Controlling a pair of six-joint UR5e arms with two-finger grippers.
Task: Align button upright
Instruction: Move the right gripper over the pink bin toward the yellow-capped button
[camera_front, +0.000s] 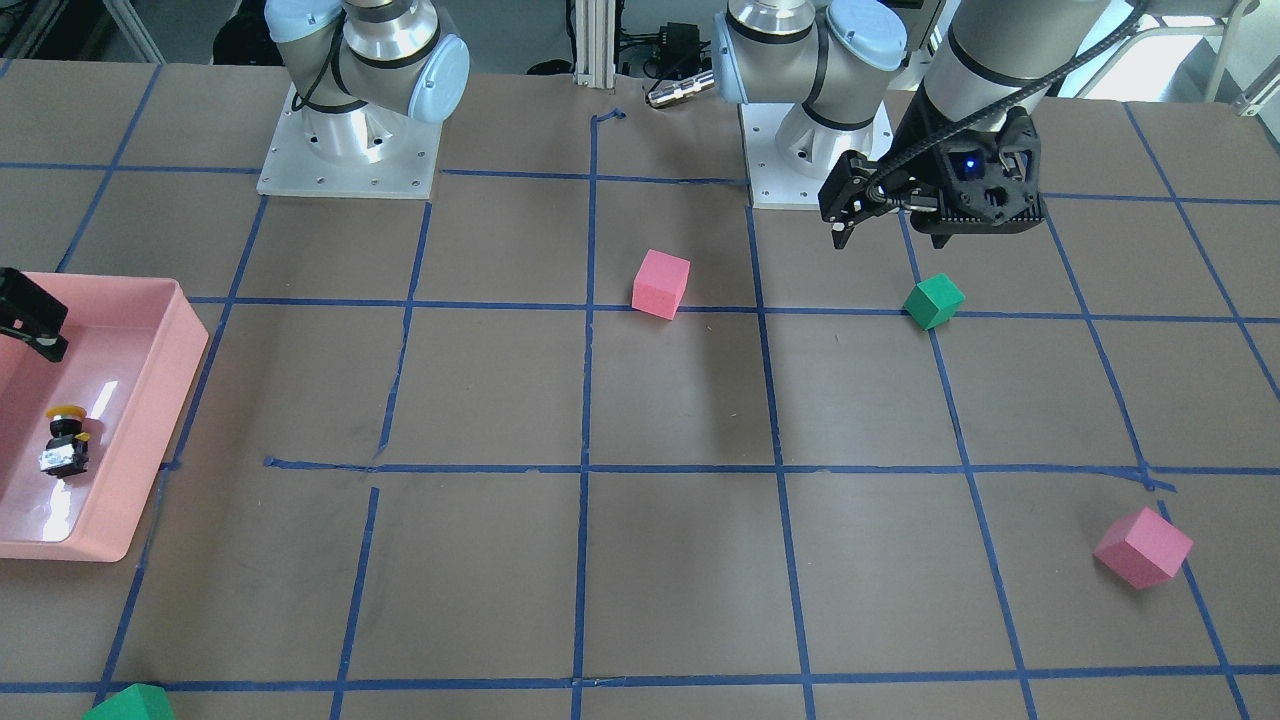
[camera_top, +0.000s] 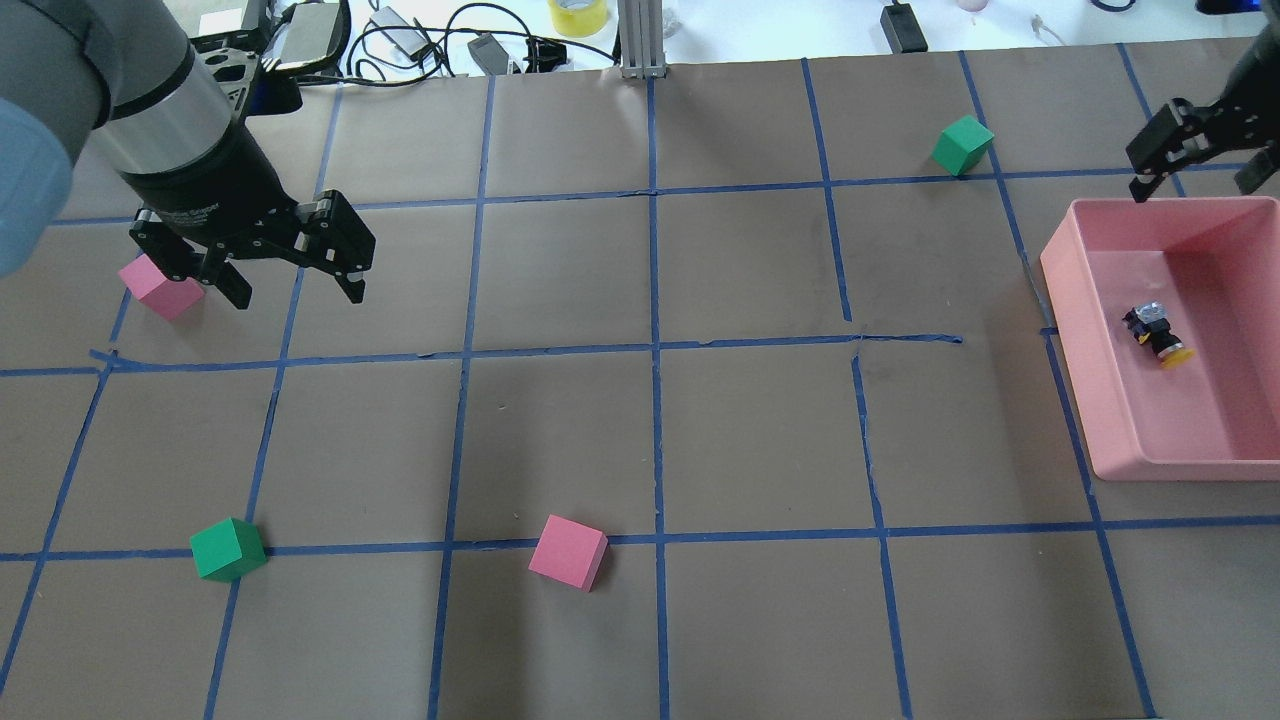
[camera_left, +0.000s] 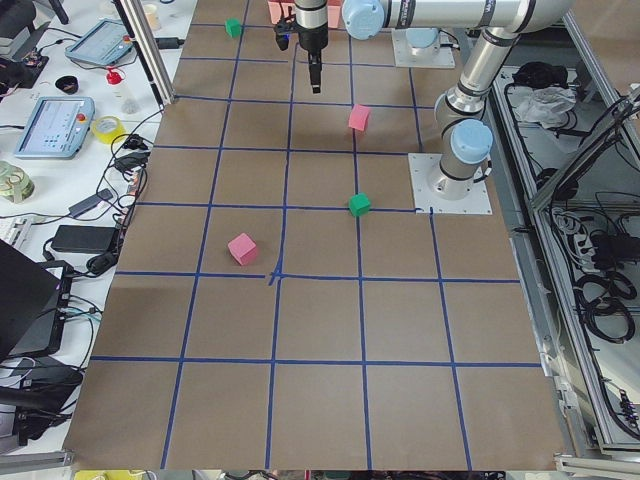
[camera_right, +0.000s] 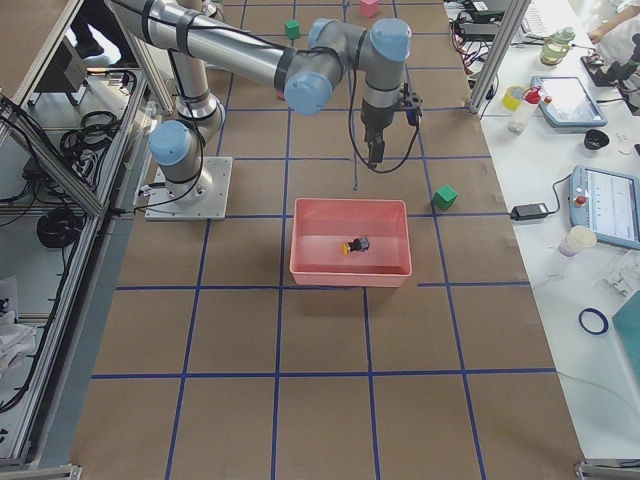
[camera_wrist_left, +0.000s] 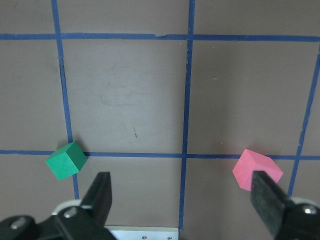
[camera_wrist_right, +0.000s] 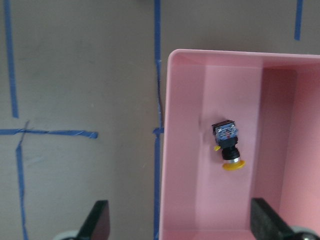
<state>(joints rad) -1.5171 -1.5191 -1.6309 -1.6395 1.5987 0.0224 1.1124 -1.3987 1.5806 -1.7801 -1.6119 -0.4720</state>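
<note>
The button lies on its side inside the pink tray at the right edge of the surface. The right gripper hangs raised beside the tray, spread wide and empty. The left gripper, also wide and empty, hovers near the left edge beside a pink cube.

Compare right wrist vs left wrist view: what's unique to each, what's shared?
Right wrist only: the pink tray, with the button lying on its side inside it, yellow cap toward the view's bottom. Left wrist only: a green cube and a pink cube. Shared: the brown table with its blue tape grid, and each camera's own gripper, the right gripper and the left gripper, jaws open and empty.
</note>
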